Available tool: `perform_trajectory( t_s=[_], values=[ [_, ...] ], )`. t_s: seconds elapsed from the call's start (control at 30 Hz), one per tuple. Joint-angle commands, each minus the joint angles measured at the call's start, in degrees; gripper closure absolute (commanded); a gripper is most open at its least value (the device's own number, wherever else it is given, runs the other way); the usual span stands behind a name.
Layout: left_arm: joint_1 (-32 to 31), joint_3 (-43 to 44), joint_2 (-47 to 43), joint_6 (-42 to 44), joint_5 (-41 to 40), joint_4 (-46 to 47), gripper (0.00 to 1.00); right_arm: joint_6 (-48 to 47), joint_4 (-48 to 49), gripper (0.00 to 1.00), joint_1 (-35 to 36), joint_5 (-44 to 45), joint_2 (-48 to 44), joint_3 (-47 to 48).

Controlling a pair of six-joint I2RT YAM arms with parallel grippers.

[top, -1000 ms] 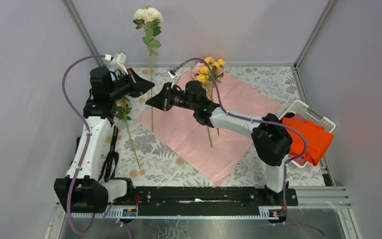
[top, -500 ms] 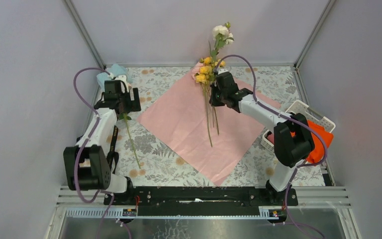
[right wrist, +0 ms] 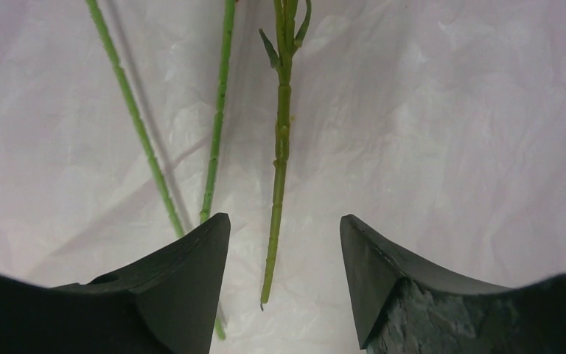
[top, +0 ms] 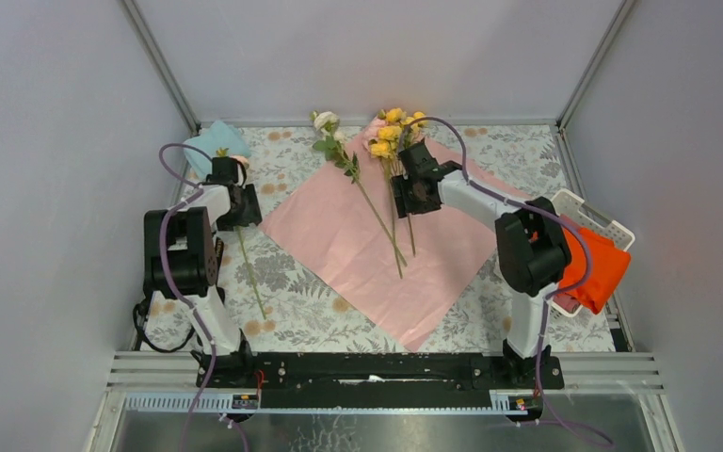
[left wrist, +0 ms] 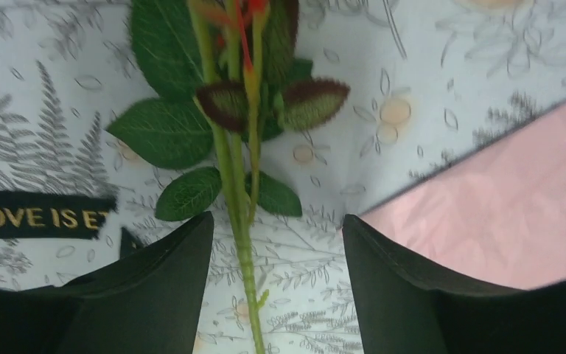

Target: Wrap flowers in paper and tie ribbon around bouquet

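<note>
- Three green stalks make up the flowers (top: 383,148) lying on the paper. A cluster of yellow blooms (top: 393,117) sits at the sheet's far corner. A white bloom (top: 325,120) rests just off its far-left edge, and its thin stalk slants across to meet the others near the middle.
- We see the paper (top: 339,235) as a pink, matte, thin rectangle, laid flat on the counter (top: 301,311) and turned like a diamond. Up close its surface is finely crinkled.
- Seen close, the stalks are knobbed at intervals. One is thicker, with a small side shoot.
- One more leafy stem (left wrist: 166,133) lies off the paper on the counter's left side. Its leaves are veined and serrated, all of them green, two with dark red edges.
- We read gold capitals on the ribbon (left wrist: 37,217), a flat black band on the counter just left of that stem.
- Our left fingers (left wrist: 162,287) stand wide apart above the leafy stem, which runs between them untouched.
- Our right fingers (right wrist: 169,287) are also spread wide, low over the paper. The thick stalk's cut end lies between them, and they grip nothing.
- A pale cover printed with grey ferns and tan blossoms lies over the counter.
- We see a light blue cloth (top: 209,141) folded at the far-left corner. An orange cloth (top: 598,268) spills from a white slotted basket (top: 584,209) at the right edge.
</note>
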Motion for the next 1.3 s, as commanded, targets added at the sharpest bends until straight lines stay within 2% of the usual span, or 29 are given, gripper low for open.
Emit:
perform_trajectory(
  t_s=[0.0,0.1,0.13,0.2,0.23,0.27,0.4,0.6,0.73,0.83,0.93,1.0,1.03,1.1,1.23,1.27],
  values=[
    [0.07,3.69,5.13,-3.10,-1.95,1.39,0.32,-0.77,-1.12,0.35,-0.27,-0.68,-7.92,-0.67],
    [0.31,5.09,8.56,-3.79,-1.72,1.28,0.45,-0.75,-1.21,0.35,-0.26,-1.15,-10.66,-2.01],
    [0.39,5.39,9.48,-3.87,-1.38,1.14,0.52,-0.78,-0.99,0.35,-0.25,-1.30,-11.70,-2.63],
    [0.77,5.82,10.77,-3.86,0.09,0.66,0.73,-0.51,-0.61,0.35,-0.26,-1.31,-13.58,-3.76],
    [0.94,5.98,11.21,-3.81,1.22,0.17,0.89,-0.52,-0.48,0.35,-0.25,-1.28,-14.47,-4.11],
    [1.31,6.31,11.46,-3.73,2.57,-0.59,1.00,-0.39,-0.54,0.35,-0.25,-1.35,-15.21,-4.37],
    [3.91,7.61,7.73,-4.45,8.57,-3.22,1.00,-0.78,-0.41,0.35,-0.20,-3.72,-18.21,-4.97],
    [7.35,8.71,-9.02,-5.58,17.61,-4.18,1.00,-3.23,3.71,0.35,1.15,-12.74,-23.12,-6.89],
    [7.38,9.40,-19.52,-7.08,26.78,-3.05,1.00,-5.57,13.57,0.34,6.48,-22.01,-26.58,-9.41],
    [6.42,7.69,-26.06,-9.38,35.12,-0.40,1.00,-1.25,28.76,0.30,11.40,-29.58,-26.65,-11.76],
    [2.64,3.62,-32.25,-12.14,37.79,5.37,1.00,7.20,45.09,0.16,15.75,-35.42,-22.41,-10.69],
    [1.37,1.14,-35.72,-15.68,40.65,10.44,1.00,13.45,54.55,0.03,17.70,-36.38,-17.90,-8.13],
    [0.76,0.65,-36.77,-17.16,41.84,11.83,1.00,16.22,58.17,0.01,18.59,-35.76,-14.84,-6.86],
    [-0.43,1.51,-37.31,-19.07,43.79,12.43,1.00,19.35,62.03,0.00,20.27,-34.80,-9.96,-3.51],
    [-2.06,1.41,-37.45,-22.02,44.89,13.03,1.00,21.56,62.54,0.01,23.03,-33.52,-2.56,3.27],
    [-2.18,1.29,-37.48,-22.26,44.95,13.26,1.00,22.39,62.23,0.05,23.18,-33.24,-1.28,4.86]
  ],
)
